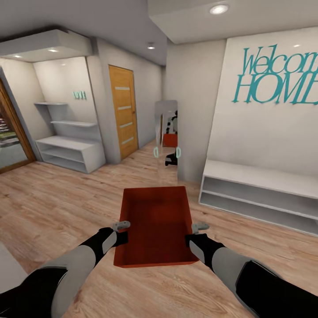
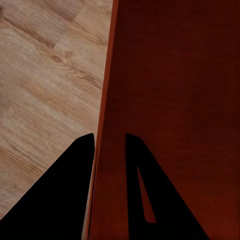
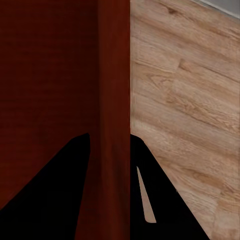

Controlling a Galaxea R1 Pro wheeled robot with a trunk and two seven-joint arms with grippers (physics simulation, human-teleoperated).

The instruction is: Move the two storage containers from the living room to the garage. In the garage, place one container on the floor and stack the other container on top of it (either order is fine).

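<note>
1. The left gripper [image 1: 122, 229] pinches the left wall of the bin [image 1: 155, 223]. In the left wrist view one finger [image 2: 60, 195] is outside the wall and one is inside, closed on it.
2. The bin is red, open on top, and has nothing in it. It is held up over the wood floor [image 1: 53, 203], in the middle and near the robot.
3. The right gripper [image 1: 197, 230] pinches the bin's right wall. In the right wrist view its fingers [image 3: 50, 195] sit on both sides of the wall [image 3: 114, 100].
4. Far ahead stands a mirror [image 1: 166, 137]. It shows a small, blurry red shape.
5. Far left are white shelves [image 1: 70, 150] and a wood door [image 1: 123, 110].
6. On the right wall, the blue sign [image 1: 278, 75] is cut off by the edge. A white bench [image 1: 260, 194] is under it.
</note>
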